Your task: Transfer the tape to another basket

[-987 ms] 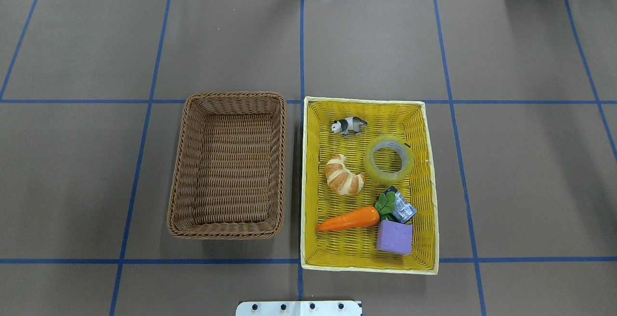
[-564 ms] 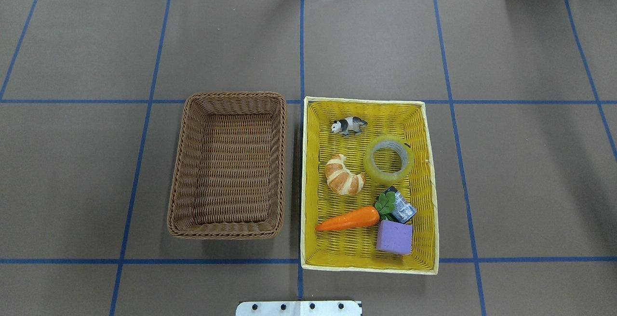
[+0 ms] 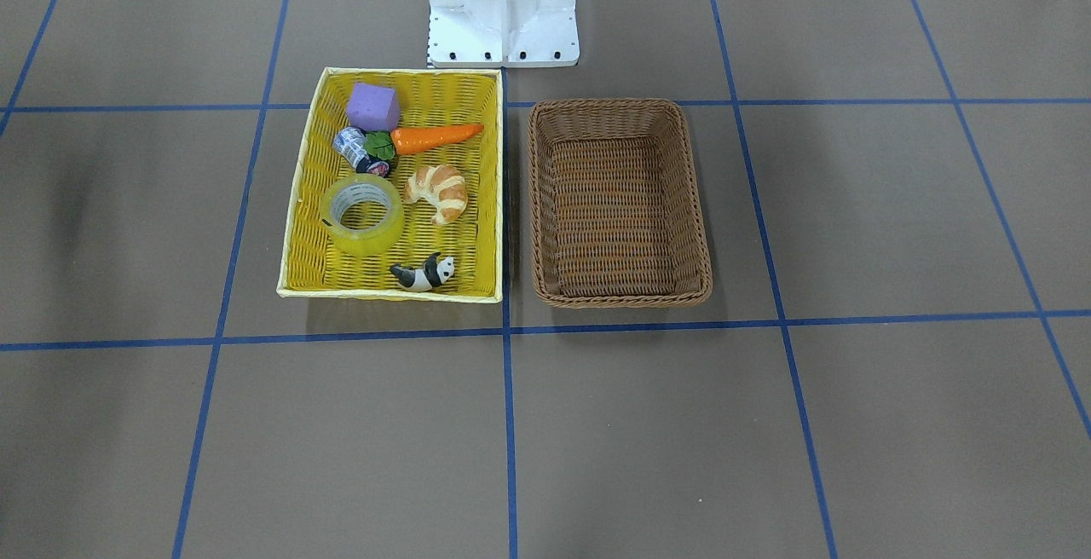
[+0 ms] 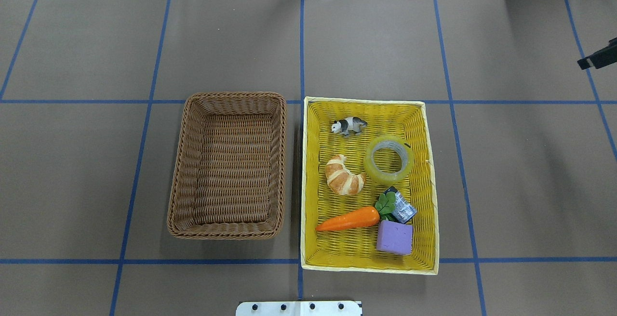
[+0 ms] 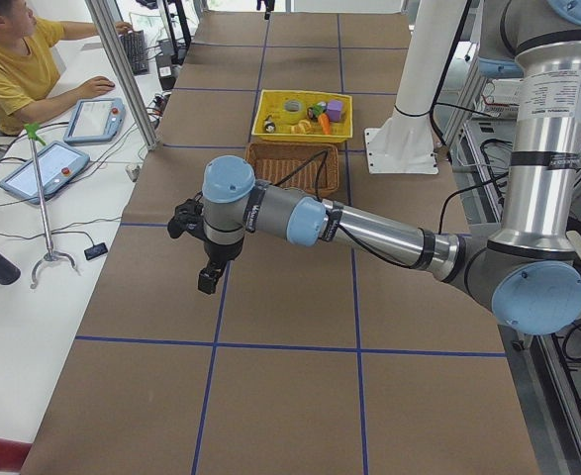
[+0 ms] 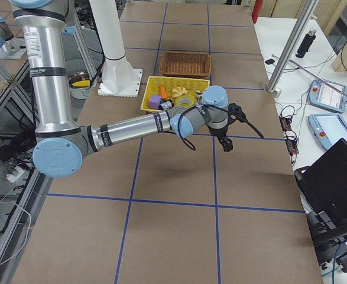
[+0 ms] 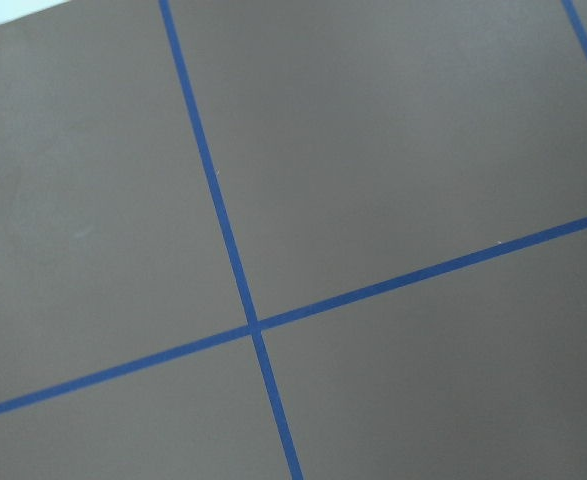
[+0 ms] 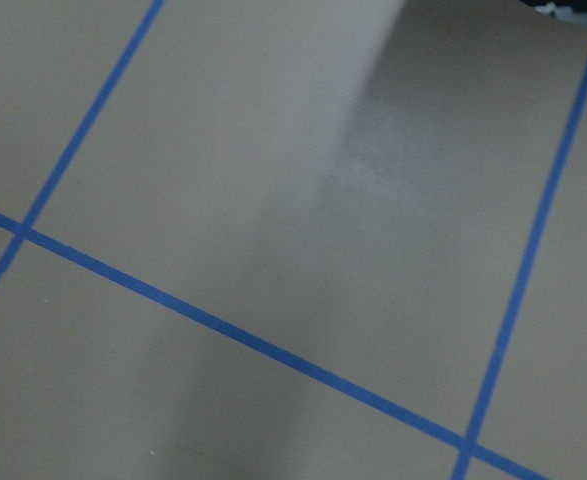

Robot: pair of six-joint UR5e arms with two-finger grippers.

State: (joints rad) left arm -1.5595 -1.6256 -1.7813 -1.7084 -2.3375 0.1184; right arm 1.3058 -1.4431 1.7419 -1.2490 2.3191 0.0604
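Observation:
The yellow translucent tape (image 4: 370,163) lies flat in the bright yellow basket (image 4: 368,269), toward its far right; it also shows in the front view (image 3: 381,232). The brown wicker basket (image 4: 226,97) stands just left of it, with nothing in it. My right gripper (image 6: 227,144) hangs above the table well to the right of both baskets; only a black part of it (image 4: 597,57) shows at the overhead view's right edge. My left gripper (image 5: 208,280) hangs above the table far to the left, outside the overhead view. I cannot tell whether either gripper is open or shut.
The yellow basket also holds a toy panda (image 4: 348,125), a croissant (image 4: 343,175), a carrot (image 4: 349,219), a purple block (image 4: 394,237) and a small cylinder (image 4: 403,210). The robot's white pedestal (image 3: 503,5) stands at the near side of the baskets. An operator (image 5: 13,69) sits past the table's far side.
A black part of my right arm's end has come into the overhead view at the right edge. The baskets and their contents have not moved.

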